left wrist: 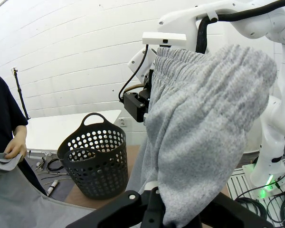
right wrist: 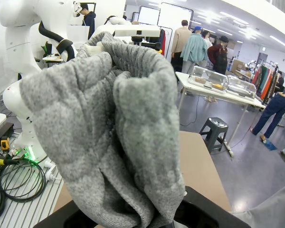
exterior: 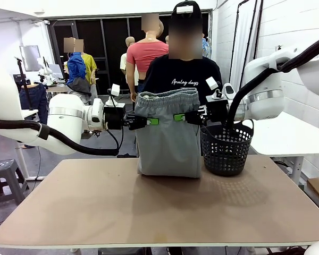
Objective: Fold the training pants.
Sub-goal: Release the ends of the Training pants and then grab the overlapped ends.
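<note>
The light grey training pants (exterior: 167, 138) hang in front of the person, gathered waistband on top and lower edge resting on the table (exterior: 149, 207). My left gripper (exterior: 149, 121) is shut on the pants' left side just below the waistband. At the same height, my right gripper (exterior: 182, 117) is shut on the right side. In the left wrist view the grey fabric (left wrist: 204, 128) drapes over my left gripper (left wrist: 167, 211). The right wrist view shows bunched fabric (right wrist: 109, 128) hiding my right gripper (right wrist: 149, 219). The person's hand (left wrist: 14, 148) holds a further grey stretch (left wrist: 38, 204).
A black mesh basket (exterior: 227, 149) stands on the table's far right, close beside the hanging pants; it is seen again as the basket (left wrist: 92, 161) in the left wrist view. The person stands at the far edge behind the pants. The table's near half is bare.
</note>
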You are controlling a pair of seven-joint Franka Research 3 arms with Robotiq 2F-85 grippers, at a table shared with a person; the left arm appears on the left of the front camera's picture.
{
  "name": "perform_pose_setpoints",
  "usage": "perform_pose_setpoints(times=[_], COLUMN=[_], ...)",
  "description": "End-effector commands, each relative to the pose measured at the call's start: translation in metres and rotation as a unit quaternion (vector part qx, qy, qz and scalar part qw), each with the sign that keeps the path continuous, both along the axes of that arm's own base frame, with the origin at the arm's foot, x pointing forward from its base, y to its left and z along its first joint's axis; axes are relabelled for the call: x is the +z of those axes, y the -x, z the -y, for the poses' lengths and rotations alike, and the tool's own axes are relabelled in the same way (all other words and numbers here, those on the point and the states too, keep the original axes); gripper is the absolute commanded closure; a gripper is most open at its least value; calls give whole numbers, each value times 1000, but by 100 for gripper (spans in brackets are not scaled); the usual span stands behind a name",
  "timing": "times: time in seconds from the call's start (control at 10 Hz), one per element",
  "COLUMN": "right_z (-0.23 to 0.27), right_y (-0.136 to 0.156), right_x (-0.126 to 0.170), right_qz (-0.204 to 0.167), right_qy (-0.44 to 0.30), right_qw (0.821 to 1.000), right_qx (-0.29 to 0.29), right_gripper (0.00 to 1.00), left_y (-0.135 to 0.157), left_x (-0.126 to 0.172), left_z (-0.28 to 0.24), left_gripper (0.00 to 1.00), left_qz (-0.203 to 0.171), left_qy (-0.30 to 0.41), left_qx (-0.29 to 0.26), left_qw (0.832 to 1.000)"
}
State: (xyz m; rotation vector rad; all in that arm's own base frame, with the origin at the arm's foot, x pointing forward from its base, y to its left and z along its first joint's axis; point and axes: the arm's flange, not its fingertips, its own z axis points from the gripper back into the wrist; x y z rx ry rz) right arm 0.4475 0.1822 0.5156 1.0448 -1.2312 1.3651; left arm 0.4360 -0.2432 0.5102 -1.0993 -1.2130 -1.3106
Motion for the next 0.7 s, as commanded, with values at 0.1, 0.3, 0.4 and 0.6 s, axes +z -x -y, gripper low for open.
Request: perform_pose_setpoints(times=[0.1, 0.3, 0.4, 0.6], right_z=[2, 2, 2, 2], right_y=[5, 5, 5, 5], right_x=[1, 1, 1, 1], right_qz=[0, 0, 0, 0], right_qy=[-14, -14, -14, -14], right_qw=[1000, 1000, 1000, 1000], right_qx=[2, 2, 2, 2], right_gripper=[100, 100, 100, 100], left_y=[3, 3, 3, 3], left_x=[5, 5, 5, 5], left_z=[1, 1, 1, 1], left_gripper=[100, 100, 100, 100], left_qz=[4, 4, 4, 4], left_qy=[9, 9, 9, 9], left_qx=[5, 5, 5, 5], left_qw=[1000, 1000, 1000, 1000])
